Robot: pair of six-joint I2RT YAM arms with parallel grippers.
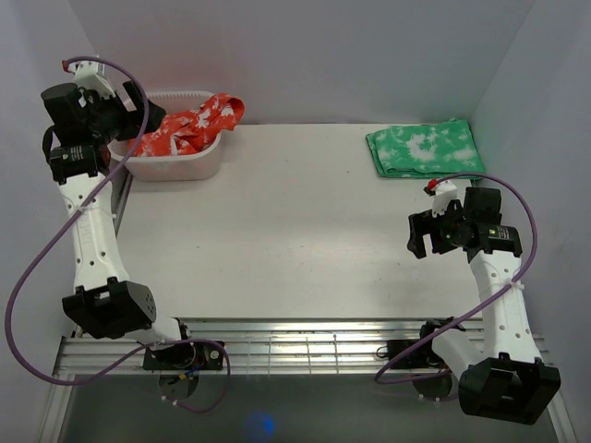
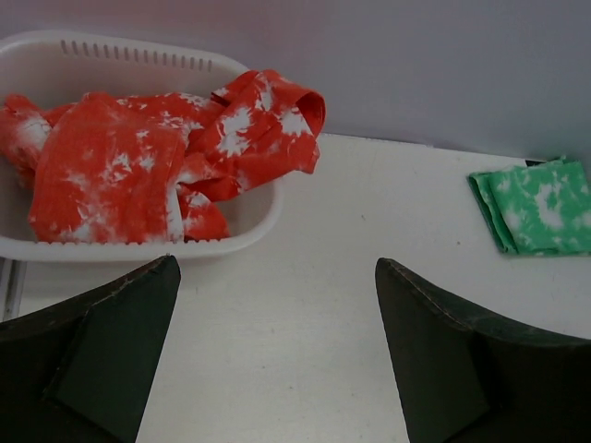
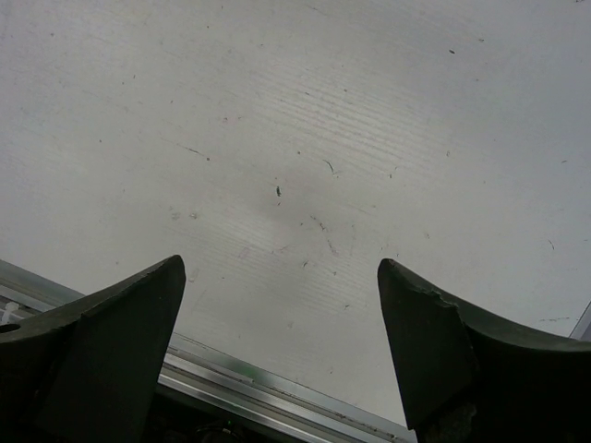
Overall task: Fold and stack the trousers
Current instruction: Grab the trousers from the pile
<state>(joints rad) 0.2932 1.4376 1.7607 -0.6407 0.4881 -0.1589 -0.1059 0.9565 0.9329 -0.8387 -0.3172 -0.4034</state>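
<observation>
While crumpled in the white basket [image 1: 175,171], upper left, spilling over its rim: trousers [image 1: 194,125], unfolded. Left gripper [image 2: 277,268] poised beside it, jaws wide and empty, presumably for reaching in. Right gripper [image 1: 417,235], right of frame, likewise spread, holding nothing.

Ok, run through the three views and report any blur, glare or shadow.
Top external: even, soft light, all sharp. Left wrist: red-orange tie-dye cloth trousers crisp, throwing a pink tint on the wall; left tool dark, soft-edged. Right wrist: scratched white table sharp, right tool underexposed.
</observation>
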